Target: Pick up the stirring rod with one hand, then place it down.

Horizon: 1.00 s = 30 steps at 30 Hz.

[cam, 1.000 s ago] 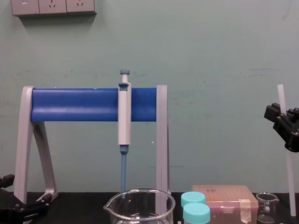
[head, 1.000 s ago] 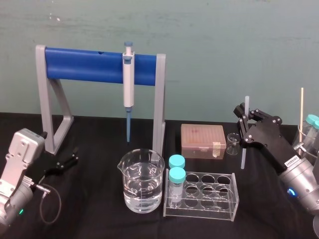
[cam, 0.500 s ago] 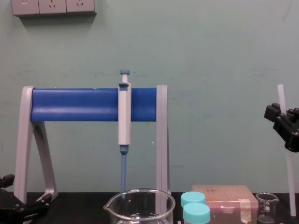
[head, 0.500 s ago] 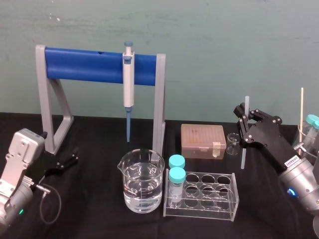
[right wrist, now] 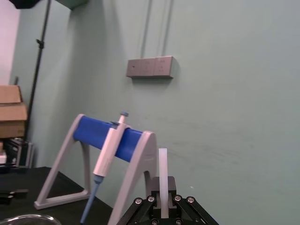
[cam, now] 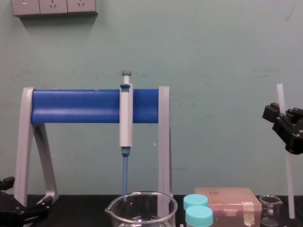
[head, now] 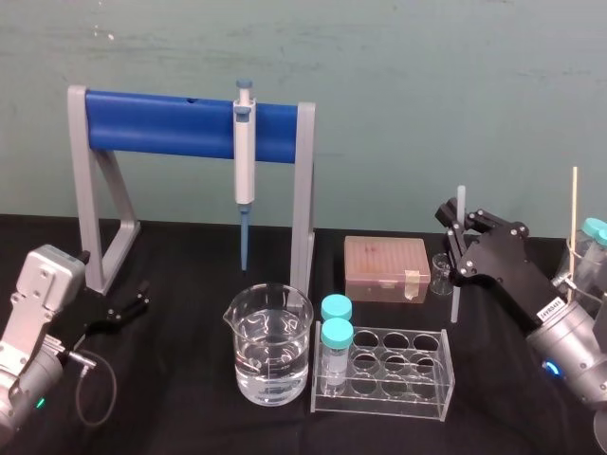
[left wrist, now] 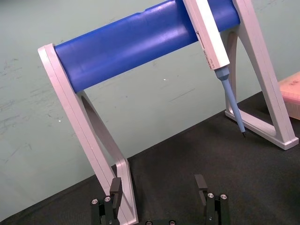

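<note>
The right gripper (head: 456, 237) holds the stirring rod (head: 454, 299) upright at the right side of the black table (head: 190, 417), its two fingers clamped on the rod's upper half. The rod's top stands clear above the fingers. Its lower end hangs just beside the small beaker (head: 442, 273), to the right of the tan box (head: 386, 268). From the chest view the rod (cam: 289, 189) looks close to vertical, tipped only slightly. Whether its tip is clear of the tabletop I cannot tell.

The left gripper (left wrist: 158, 187) sits parked low at the table's left, its fingers apart and holding nothing, near the foot of the pipette stand (head: 95, 227).

The pick-up looks done, so the putting-down seems to be the step in hand. That calls for lowering the rod to a bare patch of table, clear of the beaker and the tube rack (head: 384, 374), tilting it flat so it cannot topple, then parting the fingers.
</note>
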Each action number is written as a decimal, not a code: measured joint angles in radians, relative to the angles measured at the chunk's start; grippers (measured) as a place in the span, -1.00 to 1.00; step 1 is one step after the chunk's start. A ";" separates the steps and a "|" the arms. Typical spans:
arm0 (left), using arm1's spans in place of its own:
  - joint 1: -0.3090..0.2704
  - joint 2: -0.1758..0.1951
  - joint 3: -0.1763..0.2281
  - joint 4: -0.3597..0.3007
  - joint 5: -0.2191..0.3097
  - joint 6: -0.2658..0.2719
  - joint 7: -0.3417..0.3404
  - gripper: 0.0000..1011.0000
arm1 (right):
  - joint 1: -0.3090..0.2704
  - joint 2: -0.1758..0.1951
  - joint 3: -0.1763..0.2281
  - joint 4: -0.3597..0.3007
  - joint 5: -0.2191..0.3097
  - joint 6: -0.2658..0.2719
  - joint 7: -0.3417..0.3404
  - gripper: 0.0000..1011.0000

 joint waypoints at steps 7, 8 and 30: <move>0.000 0.000 0.000 0.000 0.000 0.000 0.000 0.98 | -0.004 0.003 -0.018 -0.007 0.018 0.000 0.043 -0.86; 0.000 0.000 0.000 0.000 0.000 0.000 0.000 0.98 | -0.005 0.004 -0.024 -0.010 0.022 0.001 0.052 -0.86; 0.000 0.000 0.000 0.000 0.000 0.000 0.000 0.98 | 0.007 0.021 -0.069 0.022 0.059 0.001 0.107 -0.86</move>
